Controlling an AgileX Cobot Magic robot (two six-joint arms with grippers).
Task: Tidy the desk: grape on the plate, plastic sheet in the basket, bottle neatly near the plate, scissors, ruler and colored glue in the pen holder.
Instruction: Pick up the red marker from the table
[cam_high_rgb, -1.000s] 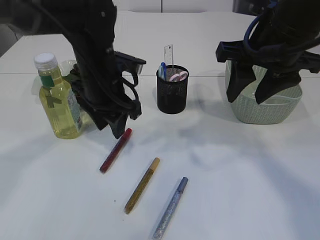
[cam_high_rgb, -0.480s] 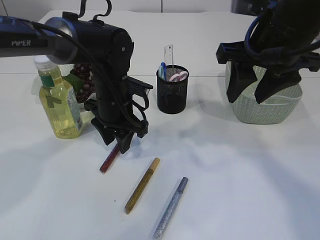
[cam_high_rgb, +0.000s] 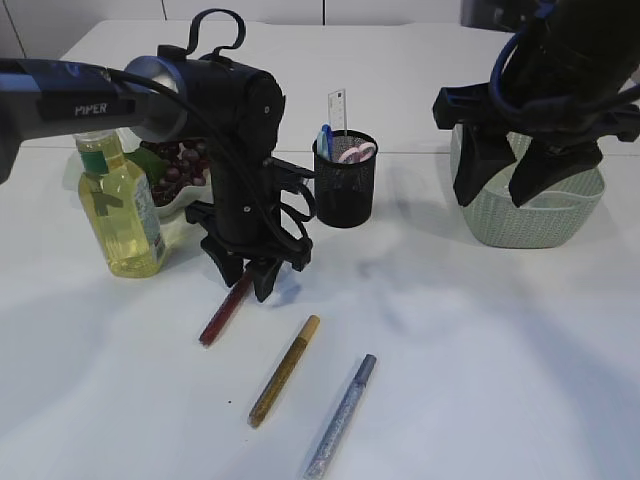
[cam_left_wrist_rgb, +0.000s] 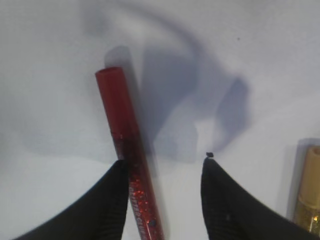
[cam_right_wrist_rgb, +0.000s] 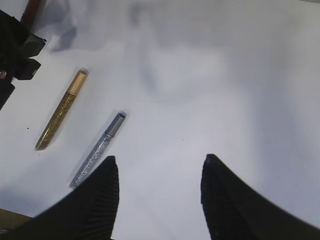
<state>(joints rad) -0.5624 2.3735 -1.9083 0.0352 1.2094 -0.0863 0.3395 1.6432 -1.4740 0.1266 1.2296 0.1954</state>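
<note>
Left wrist view: showing the left gripper (cam_left_wrist_rgb: 162, 172) standing wide over the white table (cam_left_wrist_rgb: 260, 60), holding nothing, with the red glue pen (cam_left_wrist_rgb: 127, 150) lying against the inner face of its left-hand finger (cam_left_wrist_rgb: 107, 200) and running away past the fingertip. Lying off the right-hand finger, at the frame edge, the gold glue pen (cam_left_wrist_rgb: 310, 185).

Exterior view: hanging low over the upper end of the red glue pen (cam_high_rgb: 225, 308), the left gripper (cam_high_rgb: 250, 278), tips at or just above the table; contact not clear. Lying just below and right of that gripper, the gold glue pen (cam_high_rgb: 284, 370), and farther the same way, the silver glue pen (cam_high_rgb: 340, 416). Standing left of the gripper, the bottle (cam_high_rgb: 118, 205) of yellow liquid, upright; sitting behind the gripper's arm, the grape (cam_high_rgb: 180, 160) on the plate (cam_high_rgb: 178, 203). Standing just right of the arm, the pen holder (cam_high_rgb: 344, 180), already holding the ruler (cam_high_rgb: 338, 108) and the scissors (cam_high_rgb: 356, 152). Hovering well apart at the far right, the right gripper (cam_high_rgb: 498, 195), spread wide and holding nothing, in front of the basket (cam_high_rgb: 540, 215).

Right wrist view: looking down between the right gripper (cam_right_wrist_rgb: 159, 182)'s wide-set fingers at bare table, with the gold glue pen (cam_right_wrist_rgb: 61, 111) and silver glue pen (cam_right_wrist_rgb: 97, 149) lying beyond the left-hand finger.
</note>
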